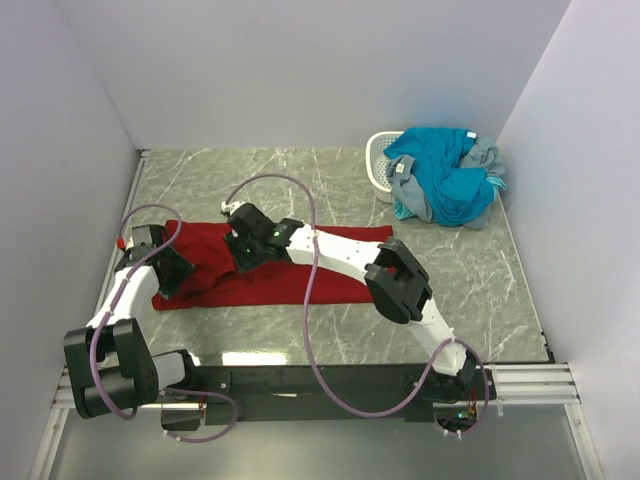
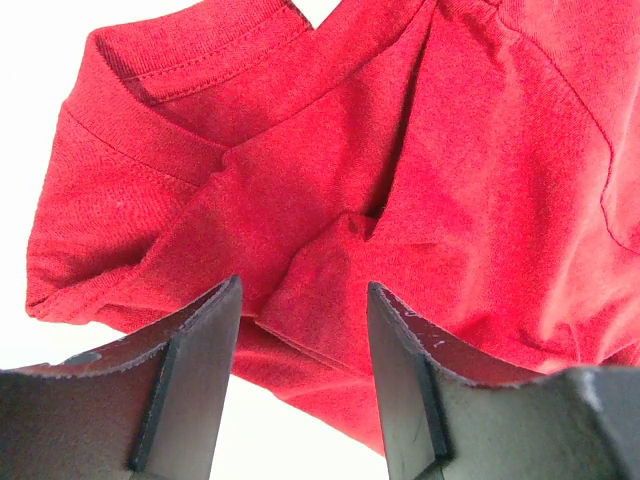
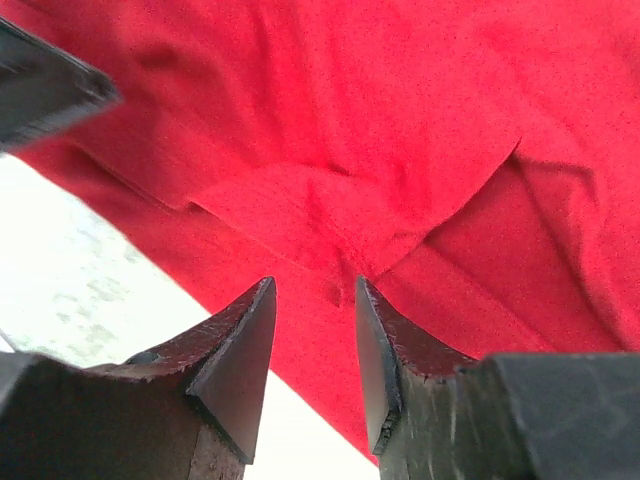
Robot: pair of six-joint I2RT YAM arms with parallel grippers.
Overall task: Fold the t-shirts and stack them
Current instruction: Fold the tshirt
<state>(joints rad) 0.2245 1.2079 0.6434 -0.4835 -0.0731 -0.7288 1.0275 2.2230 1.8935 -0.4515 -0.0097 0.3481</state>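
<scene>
**A:** How far along are you?

**B:** Early, I'd judge. On the table (image 1: 300, 190) the dark red t-shirt (image 1: 300, 285) lies as a long band across the middle, one end close to the left edge and the other past the centre. It looks flattened and perhaps folded once along its length, but it isn't a finished packet. No stack exists yet.

**A:** And the others?

**B:** The teal-blue and grey t-shirts (image 1: 445, 180) sit crumpled in one heap at the far right corner. They spill over the small white basket (image 1: 378, 160), which touches them on its right side. None of them is laid out, so nearly all the folding and all the stacking is left to do.

**A:** What are your hands doing?

**B:** Both are over the red shirt. My left hand (image 2: 303, 290) is near its left end with the fingers spread fairly wide. A raised crease of cloth by the hemmed sleeve lies in the gap between them, and nothing is pinched.

**A:** The right one?

**B:** My right hand (image 3: 315, 285) is over the middle of the shirt's width, about a third of the way along from its left end. Its fingers stand closer together, though a gap shows. Below them an overlapping flap of red cloth comes to a corner. I can't tell whether the tips touch the cloth, and I'm holding nothing.
</scene>
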